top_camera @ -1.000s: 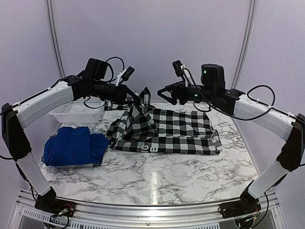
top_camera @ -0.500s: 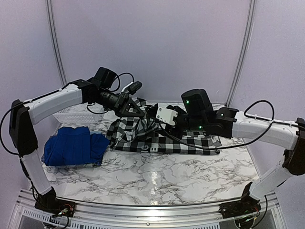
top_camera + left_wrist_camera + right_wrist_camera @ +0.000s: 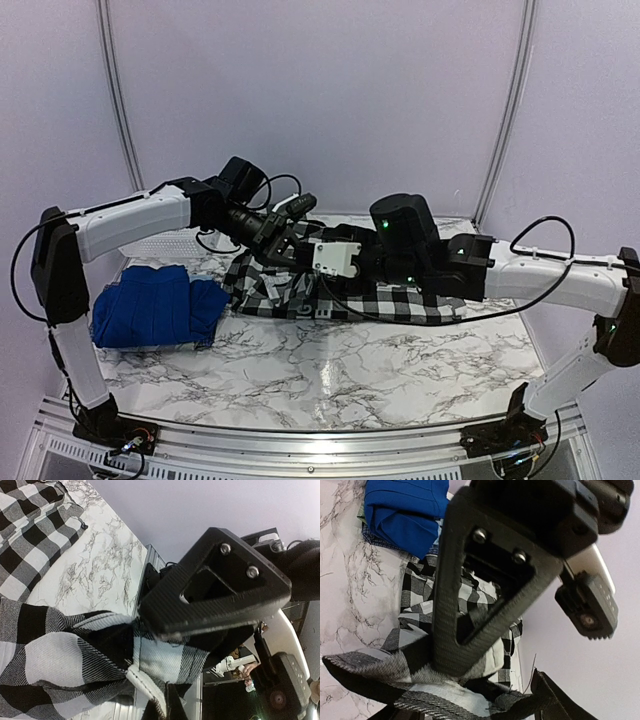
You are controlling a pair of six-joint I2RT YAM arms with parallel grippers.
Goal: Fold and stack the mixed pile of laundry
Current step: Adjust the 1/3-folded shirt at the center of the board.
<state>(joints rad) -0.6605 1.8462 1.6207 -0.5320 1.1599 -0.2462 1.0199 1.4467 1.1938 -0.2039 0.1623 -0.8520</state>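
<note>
left gripper [image 3: 282,240] pinches black-and-white buffalo-check flannel shirt [image 3: 400,298] | right gripper [image 3: 325,258] spread at same fold | tip: clamp right first, then pull taut

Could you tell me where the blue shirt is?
Top view: the blue shirt lies at the left, in front of the white basket, beside the flannel shirt.

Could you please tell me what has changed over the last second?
The right gripper swung down and left over the flannel shirt, open, meeting the left gripper, which lowered its pinched fold. The blue shirt stayed put.
</note>
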